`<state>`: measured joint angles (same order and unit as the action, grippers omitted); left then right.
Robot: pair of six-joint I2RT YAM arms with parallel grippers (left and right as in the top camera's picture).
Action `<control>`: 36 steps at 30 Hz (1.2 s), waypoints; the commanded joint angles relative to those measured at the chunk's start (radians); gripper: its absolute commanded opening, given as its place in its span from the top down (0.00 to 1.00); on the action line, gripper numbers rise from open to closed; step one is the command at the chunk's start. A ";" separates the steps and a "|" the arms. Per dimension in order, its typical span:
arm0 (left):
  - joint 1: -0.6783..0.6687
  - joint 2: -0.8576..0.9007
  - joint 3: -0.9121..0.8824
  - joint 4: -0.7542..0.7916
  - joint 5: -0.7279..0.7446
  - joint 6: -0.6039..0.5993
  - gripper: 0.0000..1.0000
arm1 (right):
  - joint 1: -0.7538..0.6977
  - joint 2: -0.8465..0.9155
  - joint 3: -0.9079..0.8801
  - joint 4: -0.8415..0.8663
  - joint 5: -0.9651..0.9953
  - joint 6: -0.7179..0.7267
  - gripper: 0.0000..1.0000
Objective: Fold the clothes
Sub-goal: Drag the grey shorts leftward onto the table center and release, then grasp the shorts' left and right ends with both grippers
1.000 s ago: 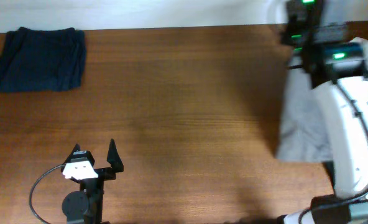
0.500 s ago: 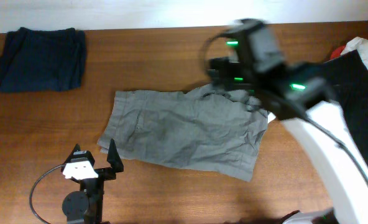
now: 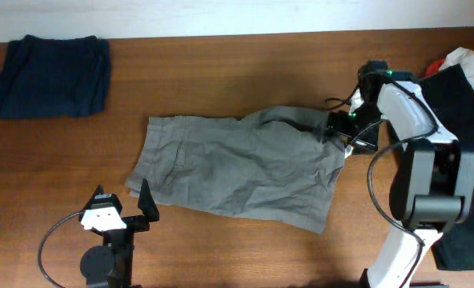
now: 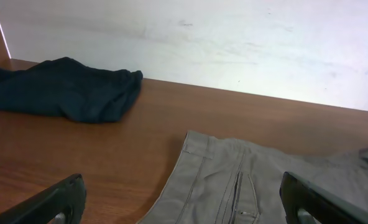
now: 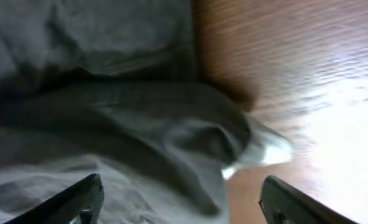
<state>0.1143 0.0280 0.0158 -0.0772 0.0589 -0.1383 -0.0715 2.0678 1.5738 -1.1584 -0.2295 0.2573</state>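
Note:
The clothes, a grey-olive pair of shorts point(image 3: 237, 168), lie spread on the wooden table, rumpled at their right end. My right gripper point(image 3: 339, 130) hovers over that right edge with its jaws open. In the right wrist view the gripper point(image 5: 184, 199) has bunched grey fabric point(image 5: 109, 124) and a bit of pale lining point(image 5: 265, 151) below it, nothing pinched. My left gripper point(image 3: 129, 210) stands open near the table's front, just short of the shorts' front left corner. The left wrist view shows this gripper point(image 4: 184, 205) facing the waistband and a stitched pocket seam point(image 4: 239, 190).
A dark navy folded garment point(image 3: 51, 76) point(image 4: 66, 93) lies at the back left corner. A large black garment point(image 3: 461, 136) with red and white cloth point(image 3: 455, 60) behind it lies at the right edge, beside the right arm's base. Bare wood point(image 3: 221, 80) lies behind the shorts.
The right arm swept the shorts from the right side onto the table's middle and laid them out. Its jaws have opened and it has drawn back to the shorts' right edge. Left arm unmoved.

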 commanded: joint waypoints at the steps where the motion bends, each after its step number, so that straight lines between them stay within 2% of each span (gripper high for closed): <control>1: 0.001 -0.006 -0.007 0.001 0.000 0.013 0.01 | 0.008 0.016 0.000 0.003 -0.056 -0.017 0.31; 3: 0.001 -0.006 -0.007 0.001 0.000 0.013 0.01 | 0.007 0.016 0.000 0.011 -0.055 -0.017 0.66; 4: 0.001 -0.006 -0.007 0.001 0.000 0.013 0.01 | 0.008 0.016 0.000 0.021 -0.055 -0.017 0.89; 5: 0.001 -0.006 -0.007 0.001 0.000 0.013 0.01 | 0.008 0.015 0.001 0.037 -0.055 -0.017 0.96; 7: 0.001 -0.006 -0.007 0.001 0.000 0.013 0.01 | 0.008 0.006 0.070 -0.001 -0.055 -0.018 0.96; 11: 0.001 -0.006 -0.007 0.001 0.000 0.013 0.01 | 0.022 -0.019 0.400 -0.193 -0.044 -0.048 0.96; 15: 0.001 -0.006 -0.007 0.001 0.000 0.013 0.01 | 0.026 -0.019 0.468 -0.113 -0.043 -0.051 0.96; 17: 0.001 -0.006 -0.007 0.001 0.000 0.013 0.01 | 0.027 -0.008 0.459 -0.034 0.008 -0.060 0.96; 19: 0.001 -0.006 -0.007 0.001 0.000 0.013 0.01 | 0.027 0.012 0.440 0.053 0.146 -0.059 0.96; 20: 0.001 -0.006 -0.007 0.001 0.000 0.013 0.01 | 0.027 0.035 0.425 0.120 0.254 -0.060 0.90; 21: 0.001 -0.006 -0.007 0.001 0.000 0.013 0.01 | 0.025 0.052 0.425 0.136 0.325 -0.060 0.71; 22: 0.001 -0.006 -0.007 0.001 0.000 0.013 0.01 | 0.021 0.058 0.427 0.129 0.373 -0.059 0.01; 24: 0.001 -0.006 -0.007 0.001 0.000 0.013 0.01 | 0.003 0.053 0.528 0.008 0.370 -0.027 0.01; 26: 0.001 -0.006 -0.007 0.001 0.000 0.013 0.01 | -0.016 0.052 0.692 -0.240 0.259 0.016 0.01; 29: 0.001 -0.006 -0.007 0.001 0.000 0.013 0.01 | -0.013 0.044 0.707 -0.445 0.167 0.052 0.01; 30: 0.001 -0.006 -0.007 0.001 0.000 0.013 0.01 | -0.013 -0.017 0.707 -0.507 0.154 0.081 0.01; 34: 0.001 -0.006 -0.006 0.002 0.026 0.013 0.01 | 0.034 -0.257 0.626 -0.541 0.131 0.051 0.01; 36: 0.000 -0.006 -0.006 0.063 0.241 0.013 0.01 | 0.117 -0.453 0.500 -0.540 0.139 0.051 0.01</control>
<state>0.1143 0.0280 0.0147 -0.0574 0.0975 -0.1383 -0.0174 1.7412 2.1731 -1.6924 -0.0879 0.3103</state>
